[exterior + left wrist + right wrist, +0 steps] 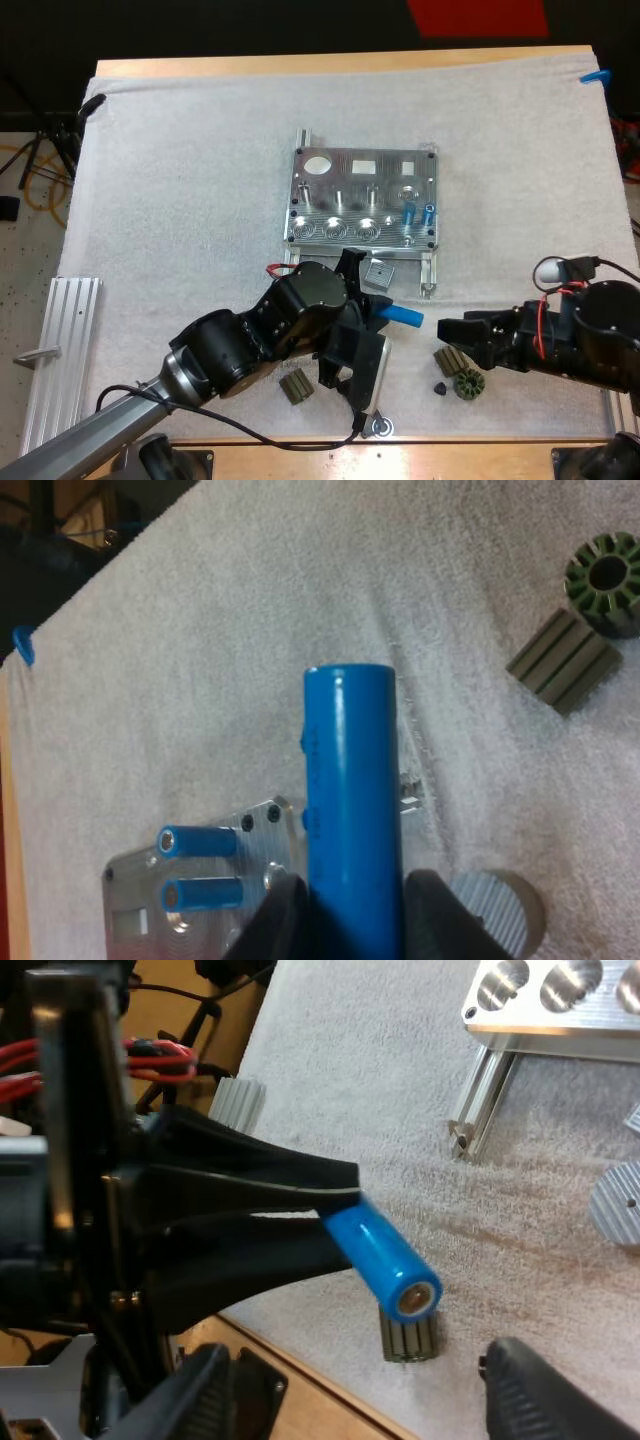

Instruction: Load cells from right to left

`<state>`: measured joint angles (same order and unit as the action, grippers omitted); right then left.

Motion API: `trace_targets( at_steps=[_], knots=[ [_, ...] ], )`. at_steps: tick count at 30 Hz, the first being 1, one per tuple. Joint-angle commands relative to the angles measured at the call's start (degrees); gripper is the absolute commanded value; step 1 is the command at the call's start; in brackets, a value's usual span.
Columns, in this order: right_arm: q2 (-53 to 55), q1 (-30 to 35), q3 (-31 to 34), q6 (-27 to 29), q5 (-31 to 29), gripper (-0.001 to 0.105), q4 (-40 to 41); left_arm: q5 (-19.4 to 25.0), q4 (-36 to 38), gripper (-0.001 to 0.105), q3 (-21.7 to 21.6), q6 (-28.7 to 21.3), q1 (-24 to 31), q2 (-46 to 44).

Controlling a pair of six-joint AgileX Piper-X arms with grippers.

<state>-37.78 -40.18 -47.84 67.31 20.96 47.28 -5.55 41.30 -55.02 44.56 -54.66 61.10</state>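
The metal fixture [365, 200] lies mid-mat with two blue cylinders [418, 213] standing in its right-hand holes; the left wrist view has them [197, 866] in the fixture [130, 880] too. My left gripper [383, 312] is shut on a third blue cylinder [402, 317], which sticks out from its fingers [285, 920] just in front of the fixture. My right gripper [450, 332] is open, high over the mat, a short way right of that cylinder [385, 1260]. Its fingers [200, 1390] stand wide apart, clear of the cylinder.
Dark ribbed parts lie near the front edge: a block [294, 385], a toothed ring [468, 383] and a small black piece [441, 388]. A grey square piece [378, 273] sits by the fixture's front. An aluminium rail [60, 340] lies at the far left.
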Motion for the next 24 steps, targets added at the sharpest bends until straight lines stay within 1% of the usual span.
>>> trace_targets(
  at_steps=[1, 4, 7, 14, 19, 24],
  knots=[
    [0.17, -0.01, 0.84, -0.88, 1.4, 0.055, -2.52, 0.76, -1.12, 0.003, -0.16, 0.61, -0.09, -0.62],
    [-0.19, -0.01, 3.02, -2.71, 3.32, 0.055, -6.18, 0.76, -1.82, 0.003, -0.16, 0.61, -0.09, -0.62],
    [-1.62, -0.01, 4.11, -2.79, 3.62, 0.055, -8.09, 0.76, -2.63, 0.003, -0.16, 0.61, -0.09, -0.62],
    [-6.64, -0.01, 4.36, -2.79, 3.97, 0.055, -11.7, 0.76, -2.66, 0.003, -0.16, 0.61, -0.09, -0.62],
    [-10.39, -0.01, 4.36, -2.64, 7.44, 0.054, -14.59, 0.76, -2.66, 0.003, -0.16, 0.61, -0.09, -0.62],
    [-11.4, -0.01, 4.36, -2.64, 7.42, 0.054, -15.5, 0.76, -2.66, 0.003, -0.16, 0.61, -0.09, -0.62]
  ],
)
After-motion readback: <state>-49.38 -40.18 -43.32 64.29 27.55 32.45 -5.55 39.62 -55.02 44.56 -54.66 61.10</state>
